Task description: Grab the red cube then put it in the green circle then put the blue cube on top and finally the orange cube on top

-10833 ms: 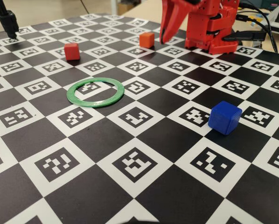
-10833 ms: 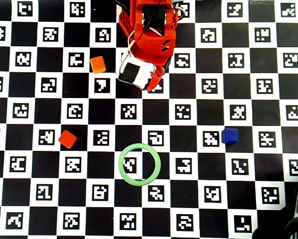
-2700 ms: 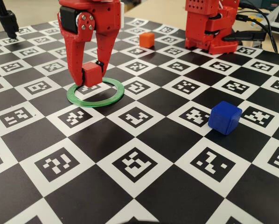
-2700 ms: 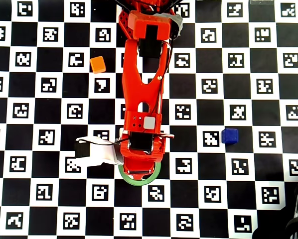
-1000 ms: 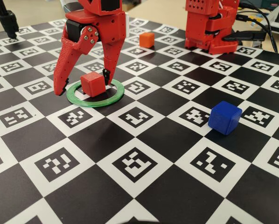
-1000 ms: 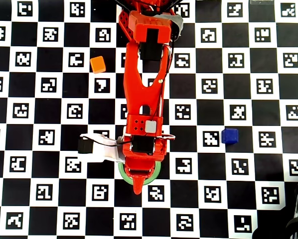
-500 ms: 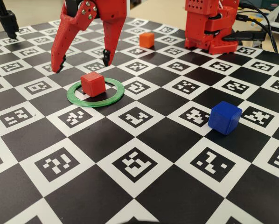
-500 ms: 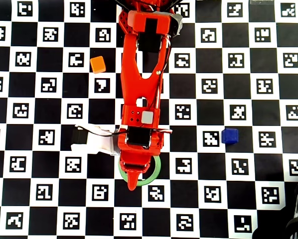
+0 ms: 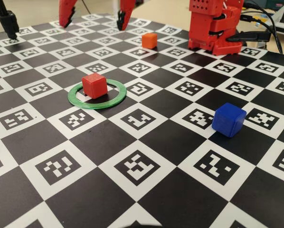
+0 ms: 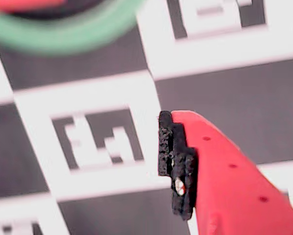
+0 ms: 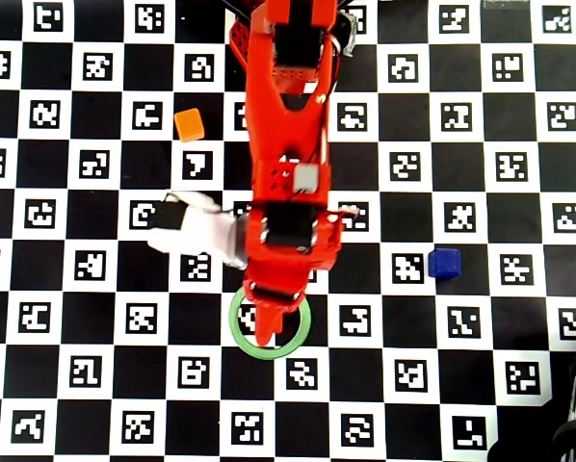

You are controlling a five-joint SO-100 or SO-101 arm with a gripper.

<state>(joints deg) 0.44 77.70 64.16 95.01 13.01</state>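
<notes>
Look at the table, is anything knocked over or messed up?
Nothing looks wrong. The red cube sits flat inside the green circle, a bit toward its left side in the fixed view. The blue cube and orange cube rest flat, apart. The gripper hangs open above.

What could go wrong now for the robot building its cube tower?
1. The small matte red cube sits near the middle of the thin green plastic ring. Stacking might nudge it out.
2. The small deep-blue cube lies squared up with the board's squares, but the open red gripper might still grab it crookedly.
3. The small bright orange cube must top two cubes; a slight offset could topple the stack.
</notes>
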